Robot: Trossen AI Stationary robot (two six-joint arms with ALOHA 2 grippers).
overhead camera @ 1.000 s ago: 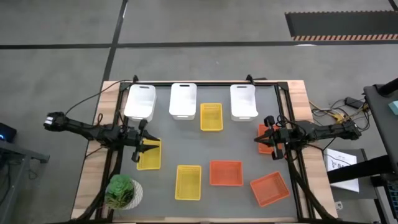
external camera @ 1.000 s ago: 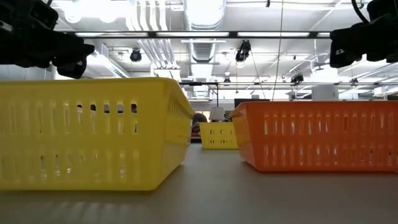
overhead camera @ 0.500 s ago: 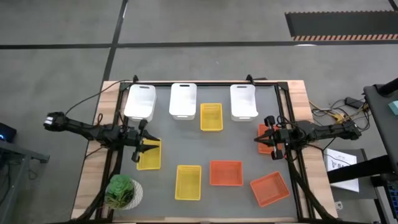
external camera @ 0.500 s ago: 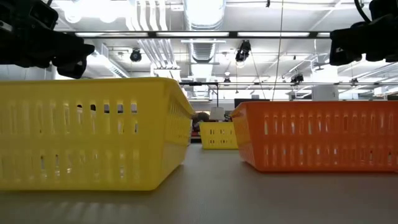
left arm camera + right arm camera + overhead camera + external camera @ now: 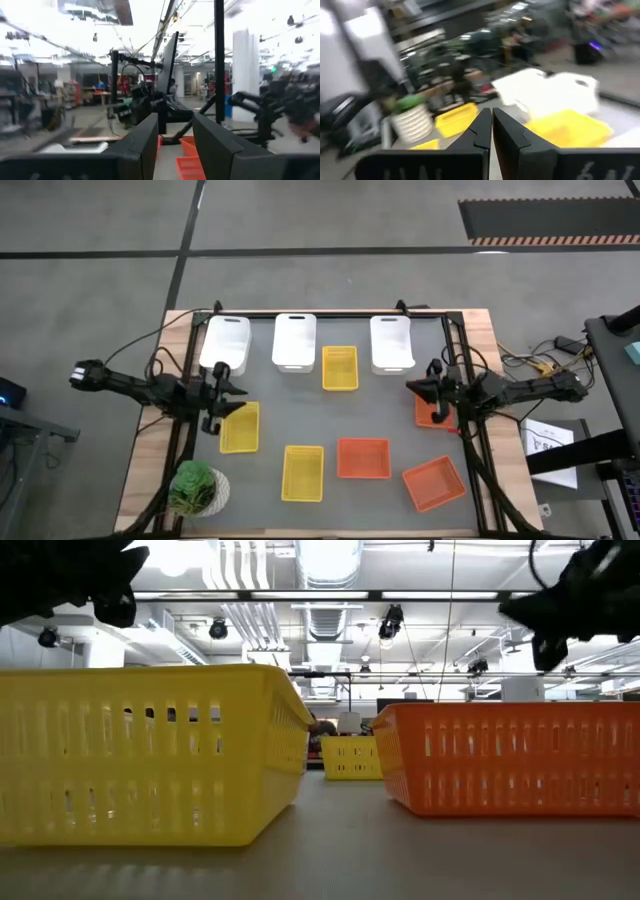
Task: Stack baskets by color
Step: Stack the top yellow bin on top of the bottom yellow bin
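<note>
We see nine baskets, none stacked yet. Three white baskets [image 5: 293, 341] sit in a row along the far edge, with one yellow basket [image 5: 340, 368] between the middle and right ones. Another yellow basket [image 5: 239, 427] lies at the left, a third yellow basket [image 5: 303, 473] near the front, and the orange baskets [image 5: 363, 458] gather at the right front.

Our left gripper [image 5: 215, 402] hangs just over the far edge of the left yellow basket, and close to the near end of the leftmost white one. Its fingers [image 5: 150, 140] stand parted with nothing between them. Our right gripper [image 5: 428, 392] hovers by the far end of the orange basket [image 5: 424, 406] at the right edge, which its arm largely hides. Its jaws are clenched together and empty.

The relation that matters, we judge, is on the left: the yellow basket lies immediately toward the near side of the open jaws, with its long axis running near to far, so the short far wall faces the fingers. The left arm is plainly nearer to it than the right. We cannot tell whether the fingers are level with the rim or above it. On the right side the jaws would have to open before taking any rim.
</note>
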